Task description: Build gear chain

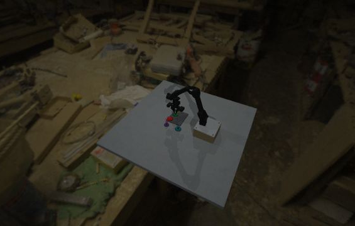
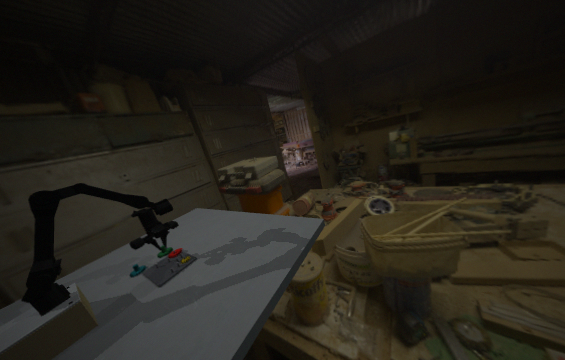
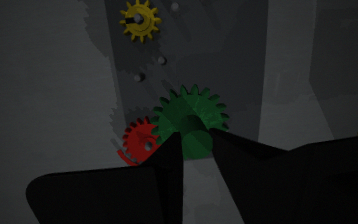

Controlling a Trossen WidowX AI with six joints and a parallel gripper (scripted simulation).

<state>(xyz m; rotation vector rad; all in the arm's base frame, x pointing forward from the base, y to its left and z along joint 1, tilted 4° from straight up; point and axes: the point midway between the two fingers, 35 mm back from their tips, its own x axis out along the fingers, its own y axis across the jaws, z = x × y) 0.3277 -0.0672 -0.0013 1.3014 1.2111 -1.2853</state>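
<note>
- We have the tool closed on the green gear, its fingers gripping the upright hub.
- From the wrist, we see the green gear over the grey board, its edge overlapping our view of the red gear; we cannot tell whether their teeth touch.
- We see the curved red arrow beside the red gear.
- The yellow gear with a black stripe is on its peg, well apart from the red one.
- Between those two, we make out two bare pegs, a nearer one and another; a third stands right of the yellow gear in the wrist view.
- In the top view, we find the purple gear at left and the teal gear at right, both loose on the worktop, on the board's near side.
</note>
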